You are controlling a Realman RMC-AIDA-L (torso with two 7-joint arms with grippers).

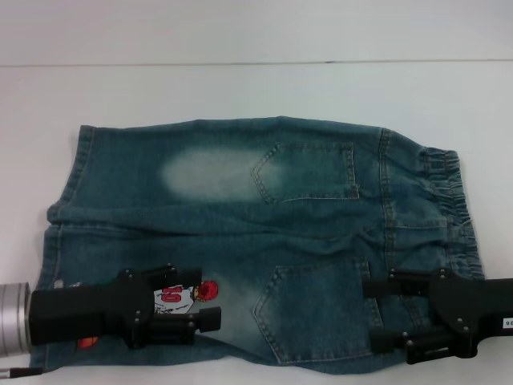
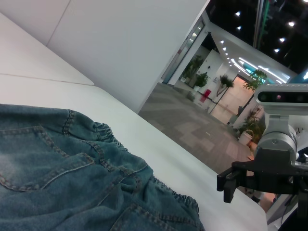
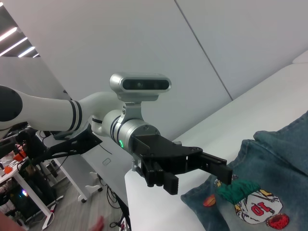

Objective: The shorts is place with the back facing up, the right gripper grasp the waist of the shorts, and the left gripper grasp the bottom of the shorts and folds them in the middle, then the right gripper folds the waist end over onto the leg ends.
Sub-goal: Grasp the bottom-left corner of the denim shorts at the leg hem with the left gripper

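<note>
Your left gripper (image 1: 210,298), black two-fingered with a silver cylindrical wrist, sits over the near-left of the shorts with its fingers spread apart, gripping nothing; the right wrist view shows the gap between its fingers (image 3: 215,165) just above the cartoon print (image 3: 254,210). Your right gripper (image 1: 377,314), black and boxy with a small white label, hovers over the near-right part of the shorts beside the waist, its fingers likewise parted and empty.

The blue-green faded denim shorts (image 1: 264,233) lie spread flat on the white table (image 1: 240,88), back up, with two patch pockets and a pale bleached patch showing. The gathered, ruffled elastic waist (image 1: 449,204) is at the right; the straight stitched leg ends (image 1: 68,188) are at the left.

Expect the denim to be soft but fairly thick: it will drape and crease, not hold a shape, and it should not slip much. Take the near edge, the right gripper at the puckered waistband and the left at the near hem by the print, pinching the full layers so the fold lifts evenly.
</note>
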